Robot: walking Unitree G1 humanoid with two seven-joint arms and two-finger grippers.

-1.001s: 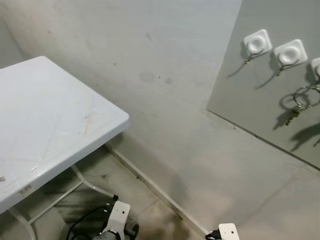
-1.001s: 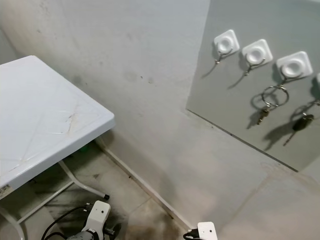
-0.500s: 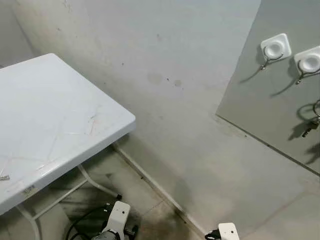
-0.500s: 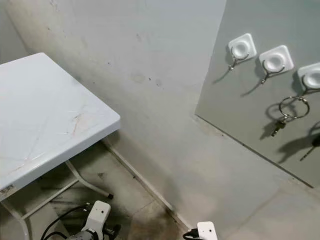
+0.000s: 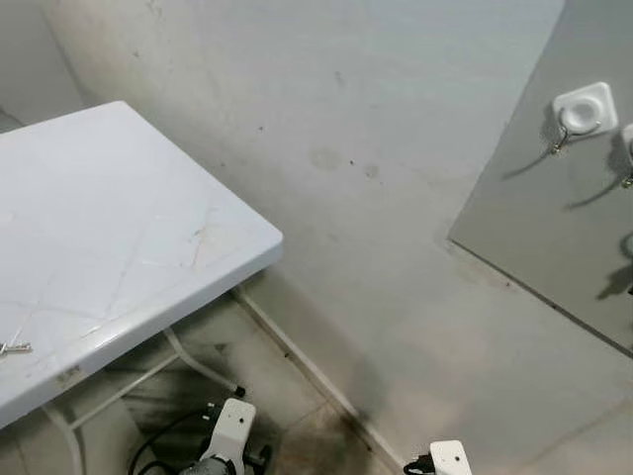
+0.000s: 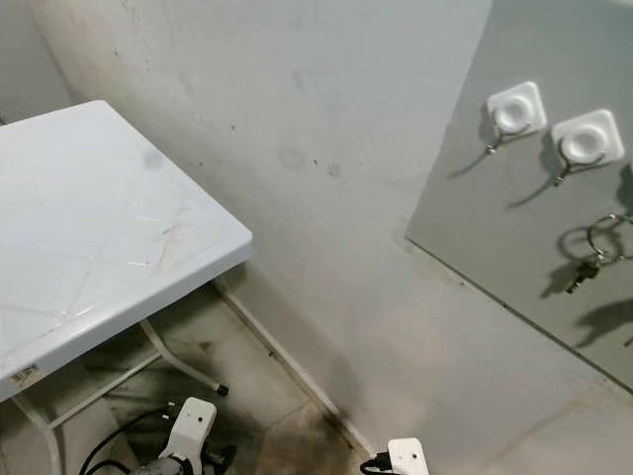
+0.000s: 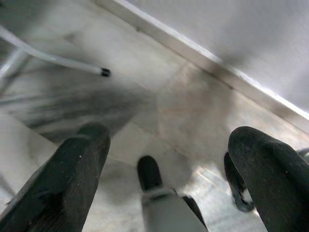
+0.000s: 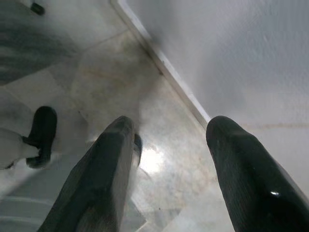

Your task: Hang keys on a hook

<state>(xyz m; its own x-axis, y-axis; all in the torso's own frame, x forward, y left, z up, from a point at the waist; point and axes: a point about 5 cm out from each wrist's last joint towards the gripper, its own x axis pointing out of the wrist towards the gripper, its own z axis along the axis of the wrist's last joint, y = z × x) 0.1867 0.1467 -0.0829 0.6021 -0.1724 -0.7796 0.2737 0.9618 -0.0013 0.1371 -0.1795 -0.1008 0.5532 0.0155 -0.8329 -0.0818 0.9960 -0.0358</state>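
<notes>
**View swings left, toward the table and away from the hooks**

The whole picture has shifted since 1 second ago: the camera has turned left, the things have not moved. At the far left, a small metal key (image 5: 12,347) has come into view, lying flat near the front edge of the white table (image 5: 148,218). I judge this is the key to fetch, so the task is at its start, with the pickup not yet done.

Both arms hang low over the floor. The left gripper (image 7: 169,145) is released, its 2 black fingers wide apart with nothing between them. The right gripper (image 8: 169,145) is likewise spread and empty, close to the skirting.

To the right, the grey panel (image 6: 514,218) has slid toward the picture's edge. It carries at least 4 white hooks, with the first hook (image 6: 514,109) and the second hook (image 6: 586,141) both bare. Beyond them a key ring (image 6: 608,237) already hangs at the very edge. The only holders here are these hooks, so either bare one could take the key.
</notes>
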